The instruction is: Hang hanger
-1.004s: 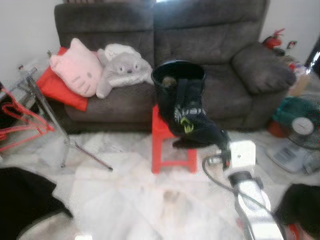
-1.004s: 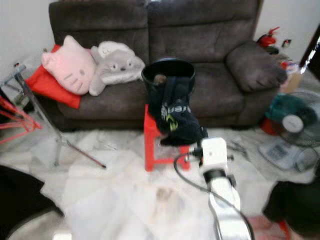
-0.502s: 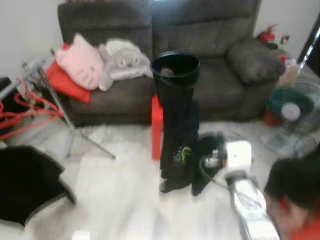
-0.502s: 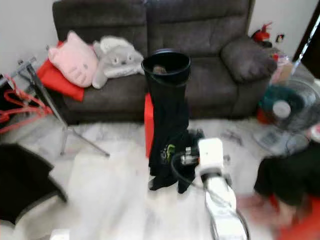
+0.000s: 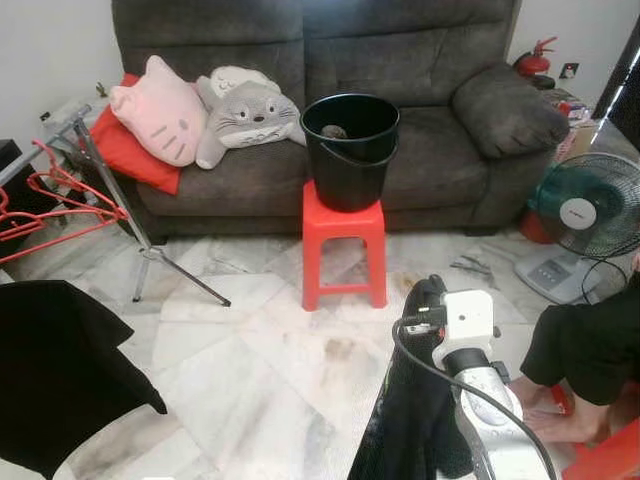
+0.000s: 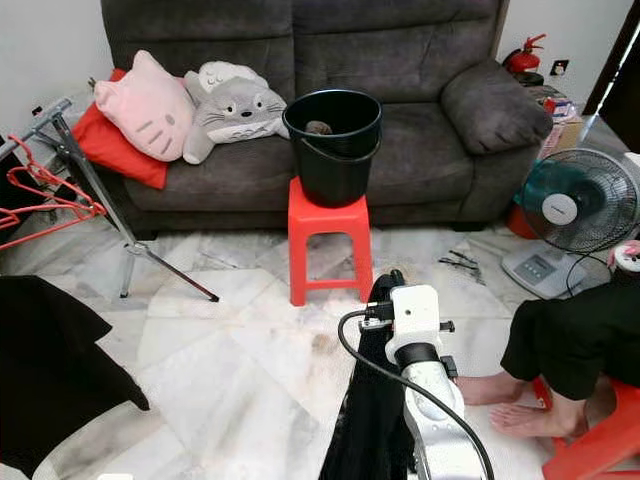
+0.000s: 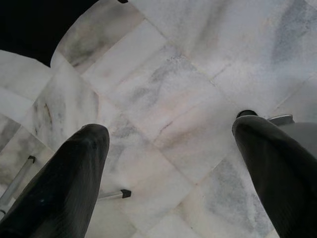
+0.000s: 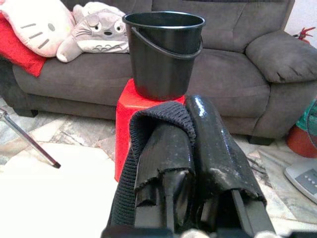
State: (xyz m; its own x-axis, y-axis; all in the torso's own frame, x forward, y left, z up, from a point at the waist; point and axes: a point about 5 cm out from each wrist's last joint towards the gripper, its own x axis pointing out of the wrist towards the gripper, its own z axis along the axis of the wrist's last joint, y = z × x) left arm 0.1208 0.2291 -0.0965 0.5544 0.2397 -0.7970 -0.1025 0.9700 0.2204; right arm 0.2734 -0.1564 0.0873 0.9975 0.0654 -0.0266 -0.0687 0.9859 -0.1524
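1. While my right gripper pinches the black garment, bare marble floor lies open before the red stool.
2. My left gripper hangs spread wide; red hangers sit at the left edge.

Black bucket on red stool before grey sofa, right gripper clamped on black garment, red hangers at left.

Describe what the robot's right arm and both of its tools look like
The right arm is silver, with a boxy white wrist block and a black cable looping along it. The right tool has two long, glossy black fingers with rounded tips. The left tool has the same thick, rounded black fingers.
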